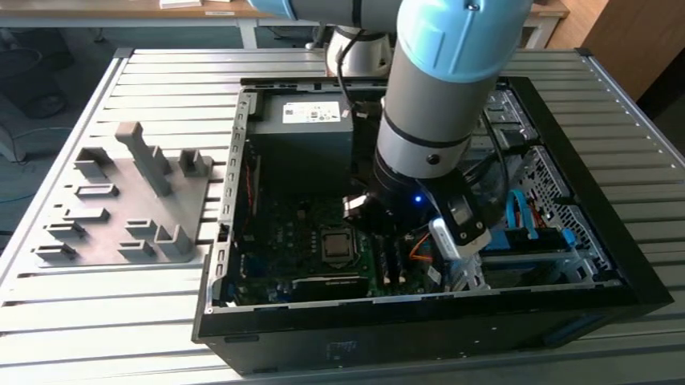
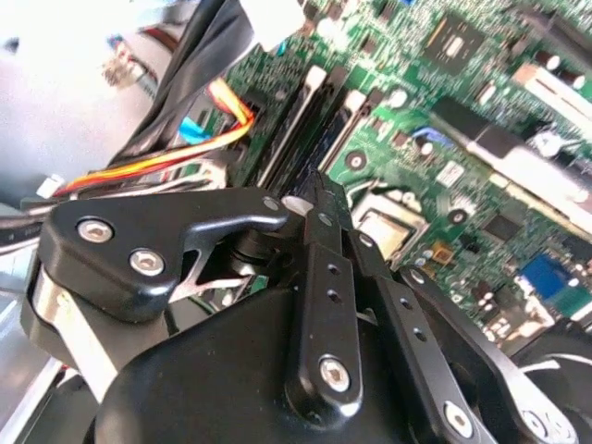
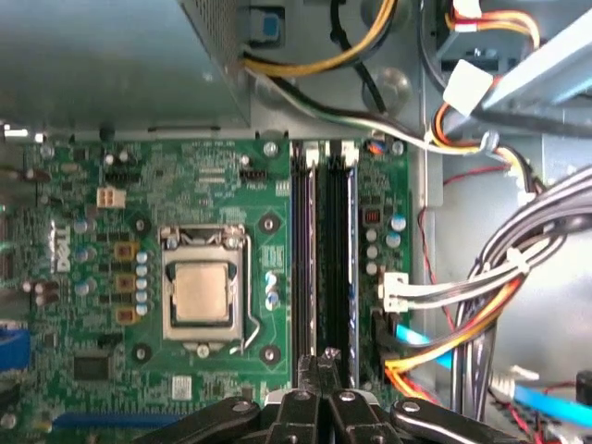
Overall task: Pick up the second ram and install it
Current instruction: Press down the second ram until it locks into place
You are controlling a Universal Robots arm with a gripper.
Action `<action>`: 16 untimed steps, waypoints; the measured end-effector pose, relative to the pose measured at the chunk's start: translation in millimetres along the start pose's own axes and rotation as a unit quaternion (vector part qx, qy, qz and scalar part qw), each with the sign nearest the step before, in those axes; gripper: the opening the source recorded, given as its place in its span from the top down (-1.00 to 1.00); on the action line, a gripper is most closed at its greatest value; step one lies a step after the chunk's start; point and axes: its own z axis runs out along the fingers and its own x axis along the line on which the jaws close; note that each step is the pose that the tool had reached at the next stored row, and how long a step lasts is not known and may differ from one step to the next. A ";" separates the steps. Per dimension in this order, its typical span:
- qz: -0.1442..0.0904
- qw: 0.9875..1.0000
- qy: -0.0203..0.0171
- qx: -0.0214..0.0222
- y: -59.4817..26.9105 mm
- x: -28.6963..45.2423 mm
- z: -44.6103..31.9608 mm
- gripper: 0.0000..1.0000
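First wrist view: gripper [image 3: 321, 375] fingers pressed together, nothing visibly between them, directly over slot strips [image 3: 324, 268]; strips' long axis runs frame-vertical. Second ram possibly already seated; can't confirm.

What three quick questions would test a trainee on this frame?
1. True or false: the processor lies beside the slots.
2. The claw is nearest to: A) the grey fixture, B) the slots, C) the table edge.
3. Fill in: the fixture rests on the table at the exterior view's ____ of the case.

Key: 1 true; 2 B; 3 left.
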 end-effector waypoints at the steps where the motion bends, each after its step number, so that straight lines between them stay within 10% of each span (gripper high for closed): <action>1: 0.000 1.000 0.000 0.000 1.9 0.0 0.0 0.80; 16: 0.000 1.000 0.000 0.000 36.8 0.9 -5.1 0.80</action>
